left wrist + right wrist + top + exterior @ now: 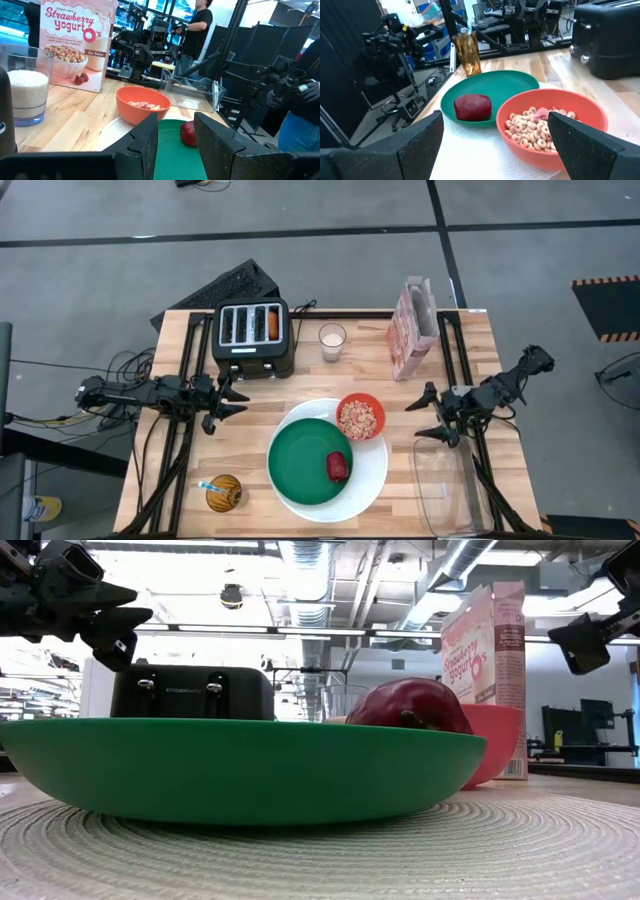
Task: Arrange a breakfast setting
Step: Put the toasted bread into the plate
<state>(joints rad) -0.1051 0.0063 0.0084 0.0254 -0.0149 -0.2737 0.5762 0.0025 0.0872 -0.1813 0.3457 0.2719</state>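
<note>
Two matte-black jointed arms, two-finger grippers.

Left arm (150, 393) at 9 o'clock: slim black links, blocky joints, dark cabling trailing off the base; left gripper (225, 402) with thin pointed black fingers (145, 142), flat angular faces up close. Right arm (500, 388) at 3 o'clock: same black build, bulkier wrist housing; right gripper (430, 415) with broad wedge-shaped black fingers (582, 142), smooth and unmarked.

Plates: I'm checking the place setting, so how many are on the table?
1. A large white woven placemat lies at the table's front centre; a smaller green plate rests on it, carrying the dark-red fruit. None seems hidden.
</note>
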